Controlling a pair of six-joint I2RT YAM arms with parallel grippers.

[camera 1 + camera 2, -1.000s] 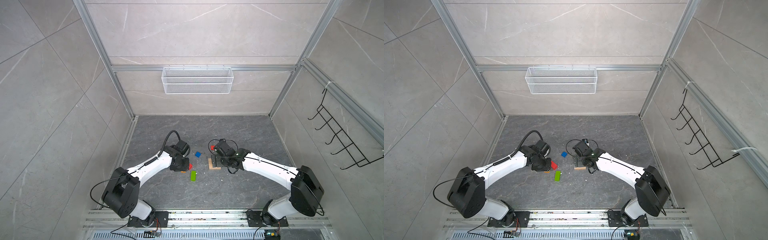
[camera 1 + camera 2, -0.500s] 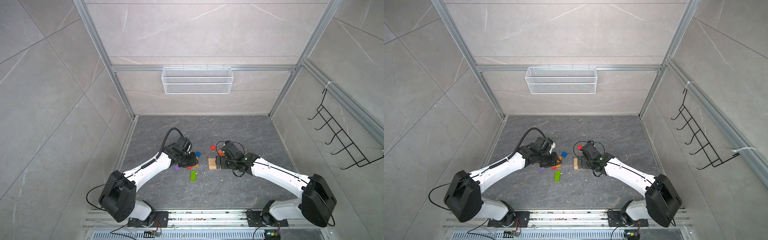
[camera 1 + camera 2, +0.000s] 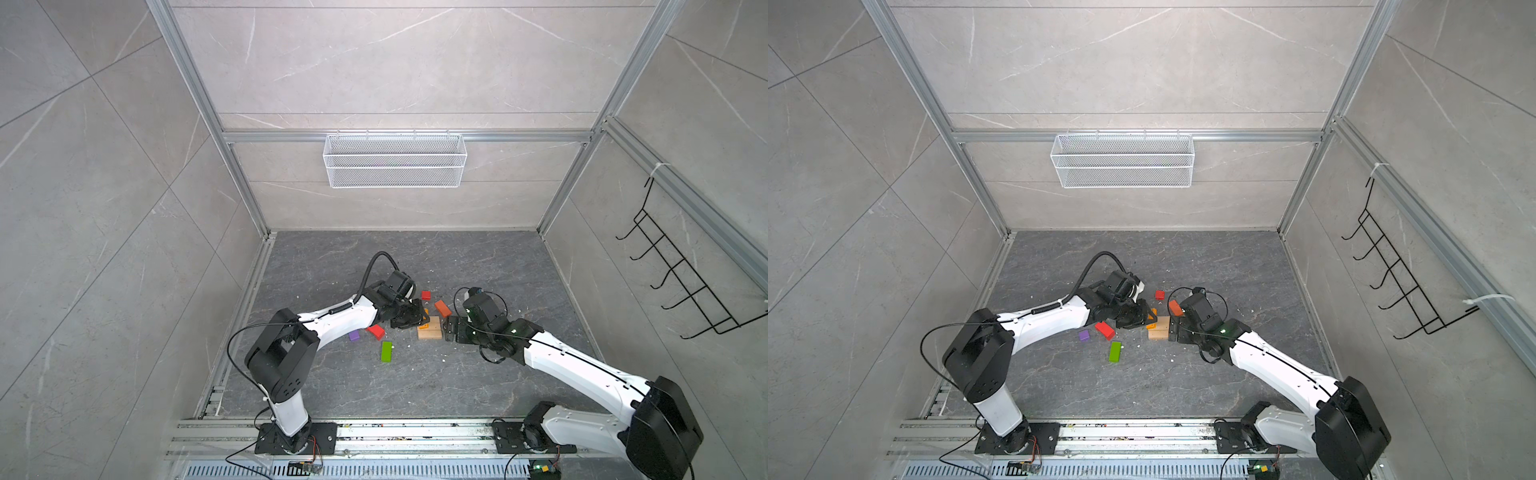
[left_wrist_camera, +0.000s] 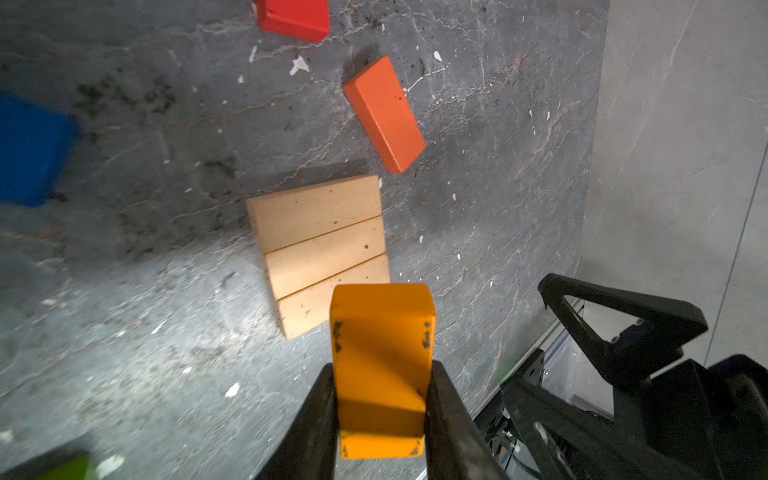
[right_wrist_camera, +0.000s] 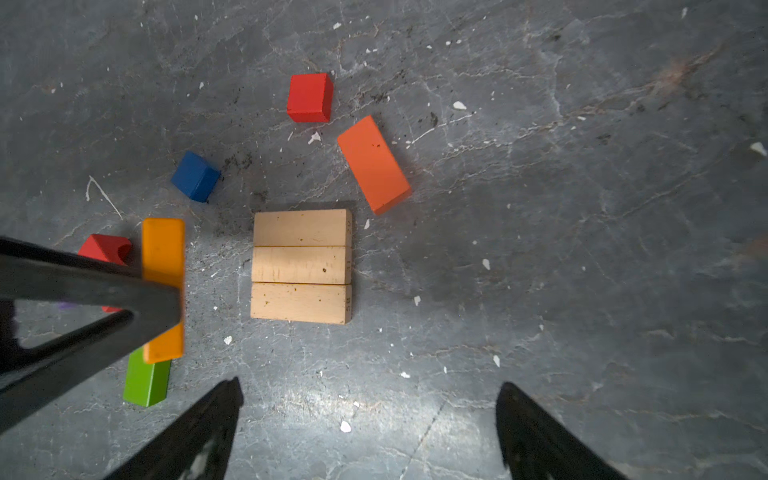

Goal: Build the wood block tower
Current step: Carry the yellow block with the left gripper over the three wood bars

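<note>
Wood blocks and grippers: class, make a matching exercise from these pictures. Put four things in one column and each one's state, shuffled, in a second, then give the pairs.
Column one
1. yellow-orange block
2. tan blocks
3. red-orange bar
4. right gripper

Column two
A. open, holding nothing
B. three lying flat, side by side, touching
C. clamped between the fingers of the left gripper
D. lying flat alone, askew to the tan blocks

Pairs: 1-C, 2-B, 3-D, 4-A

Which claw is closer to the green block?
Left. The left gripper, gripping an orange block, hovers near the green block; the right gripper is past the tan base.
</note>
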